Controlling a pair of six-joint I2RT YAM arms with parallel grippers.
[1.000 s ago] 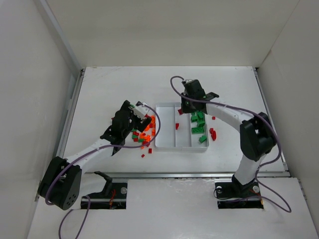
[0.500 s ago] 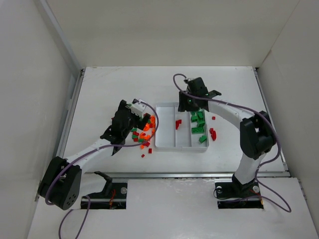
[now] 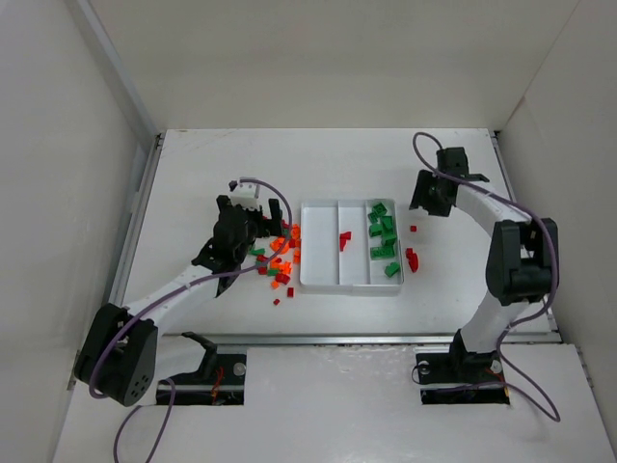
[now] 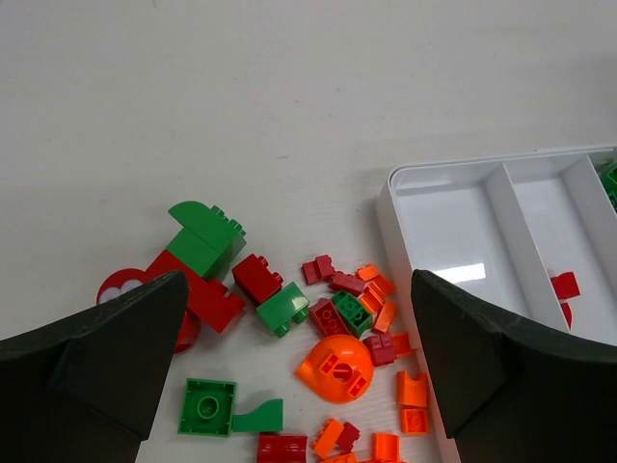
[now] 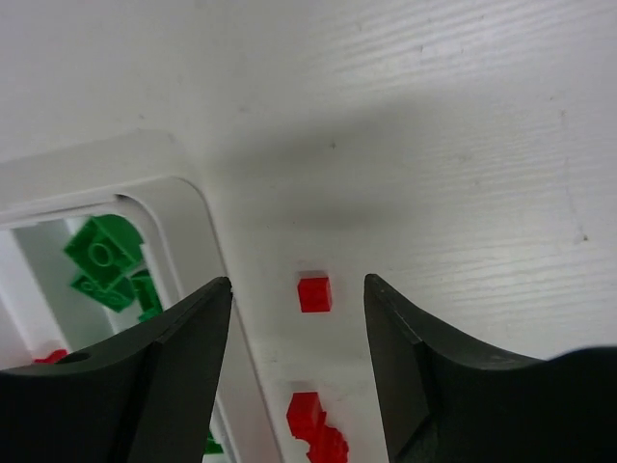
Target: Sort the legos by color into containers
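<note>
Green legos (image 3: 384, 236) fill right container (image 3: 380, 281), red legos (image 3: 343, 238) middle (image 3: 353, 272); left claw (image 4: 297, 282), right claw (image 5: 297, 283) gape.

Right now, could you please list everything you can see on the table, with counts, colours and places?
tray: one, white, three compartments, mid-table; left compartment empty
green legos: several, green, right compartment
red legos: about two, red, middle compartment
loose pile: many, red, green and orange mixed, on the table left of the tray
stray legos: a few, red, on the table right of the tray
table: one, white, under everything
left gripper: one, black, open, above the loose pile
right gripper: one, black, open, empty, above the stray legos
</note>
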